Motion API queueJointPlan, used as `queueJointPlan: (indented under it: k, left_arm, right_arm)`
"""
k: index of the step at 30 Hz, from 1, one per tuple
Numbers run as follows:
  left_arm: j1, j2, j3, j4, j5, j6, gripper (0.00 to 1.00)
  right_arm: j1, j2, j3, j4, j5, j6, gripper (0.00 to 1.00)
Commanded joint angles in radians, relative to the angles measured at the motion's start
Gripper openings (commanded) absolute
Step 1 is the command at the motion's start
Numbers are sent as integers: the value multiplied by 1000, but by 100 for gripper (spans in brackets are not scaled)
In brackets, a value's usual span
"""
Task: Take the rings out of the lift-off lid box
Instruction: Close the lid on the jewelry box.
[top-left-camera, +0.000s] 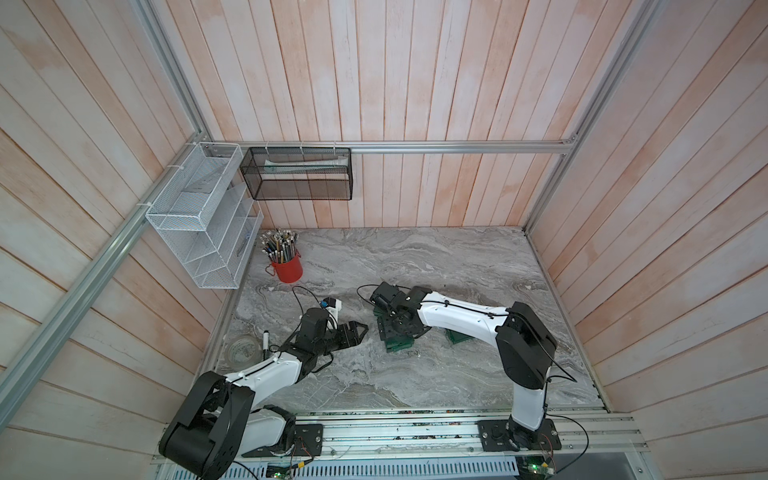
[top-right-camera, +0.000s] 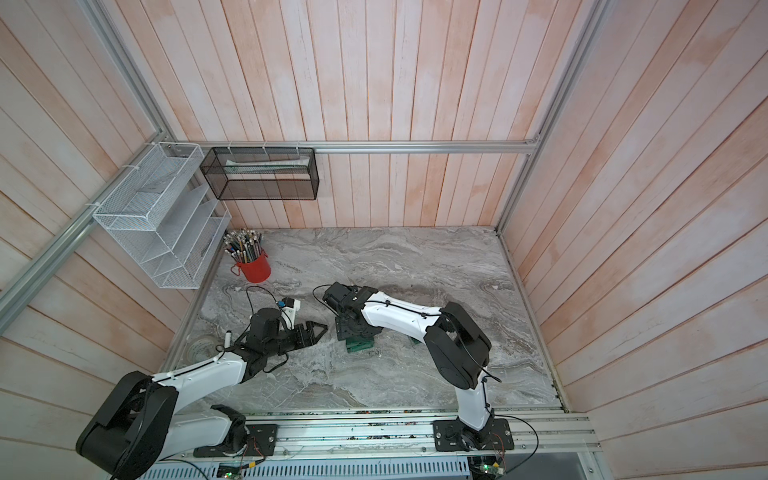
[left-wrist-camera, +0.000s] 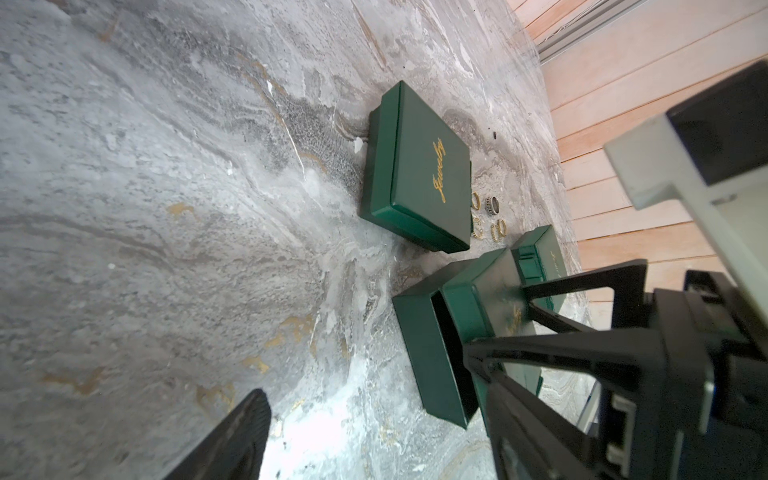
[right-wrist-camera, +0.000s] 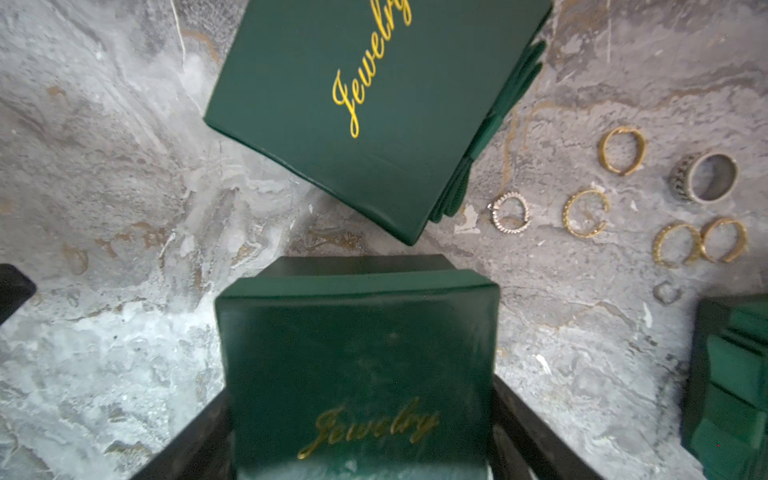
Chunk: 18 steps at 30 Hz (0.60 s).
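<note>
My left gripper hangs wide open above the marble table, holding nothing. My right gripper is spread wide but clamped on the lift-off lid. Only the left wrist view shows the lid raised off its base. I count three green boxes: this one, a closed box and an open box. Seven rings lie on the table between those two, hidden under my right arm in both top views.
</note>
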Motion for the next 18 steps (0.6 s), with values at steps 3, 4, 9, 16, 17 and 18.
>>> queueJointPlan:
  k: [3,4,9,16,17,18]
  left_arm:
    - [9,-15,-14,25,17,25,83]
    - [10,-16,-15,25,16,25,83]
    - [10,-17,-17,24,20,25,83]
    - [11,-15,-17,28,19,24,83]
    - [11,-12,-16,29,20,24,83]
    - [12,-9,-15,30,20,25,83]
  right_arm:
    - [12,31,30,-43,22,20,80]
    - [13,30,30,-42,22,20,80]
    - [16,37,32,-50,30,27,81]
    - [21,34,34,-57,34,29,83]
    - [22,33,32,-54,35,30,83]
    - [23,30,29,-52,35,30,84]
